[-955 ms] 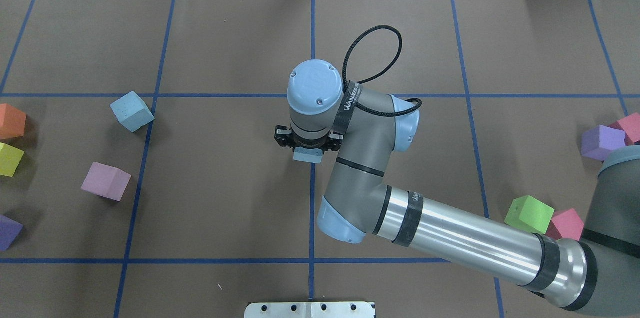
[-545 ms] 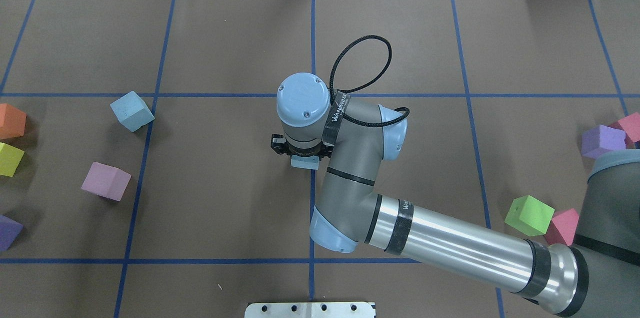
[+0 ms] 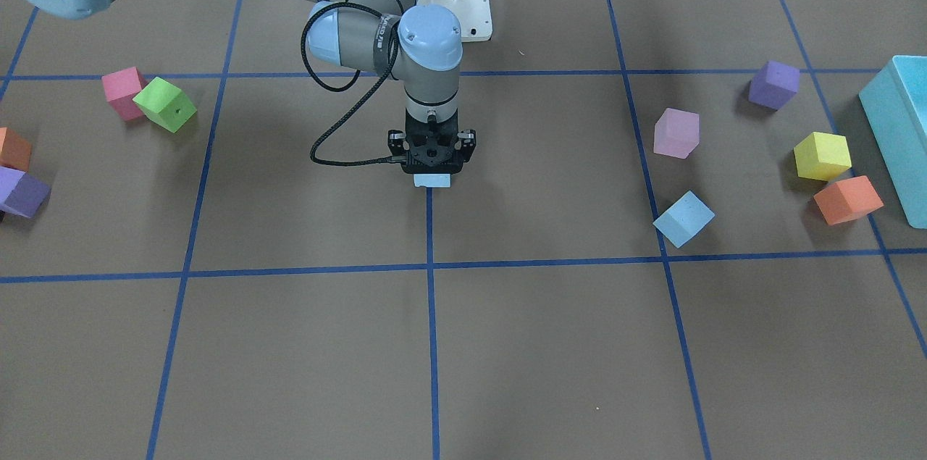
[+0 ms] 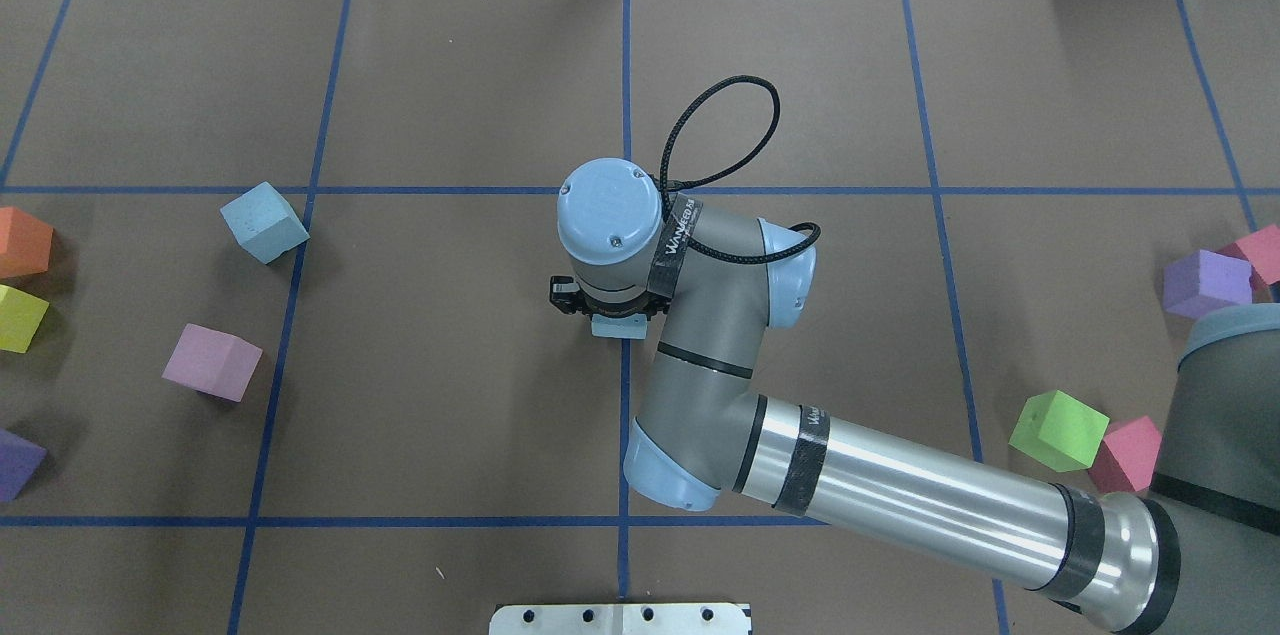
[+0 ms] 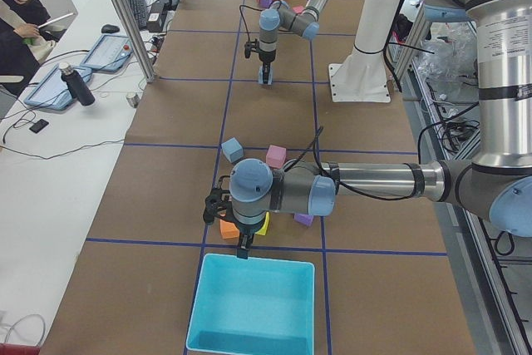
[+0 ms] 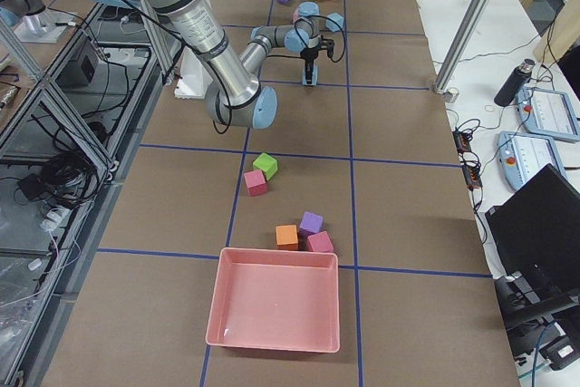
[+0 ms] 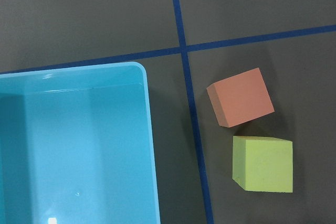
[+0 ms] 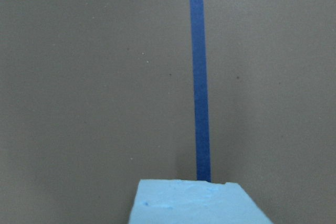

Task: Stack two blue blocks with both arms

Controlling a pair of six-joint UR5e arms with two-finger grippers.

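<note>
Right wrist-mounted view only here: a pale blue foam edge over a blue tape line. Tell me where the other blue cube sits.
Observer: The second pale sky-blue foam cube lies on the robot's left half, one corner on a tape line.
Operator: Report the left arm.
Observer: The left arm hovers at the rim of the large teal box, not at that cube.
Operator: Confirm my grip.
Observer: The right arm's jaws are shut on your pale blue foam cube at the centre line.

My right gripper (image 6: 310, 70), at one pale blue foam cube (image 6: 311, 83); nearer, pink plastic tray (image 6: 276, 301), green foam cube (image 6: 265, 166).
</note>
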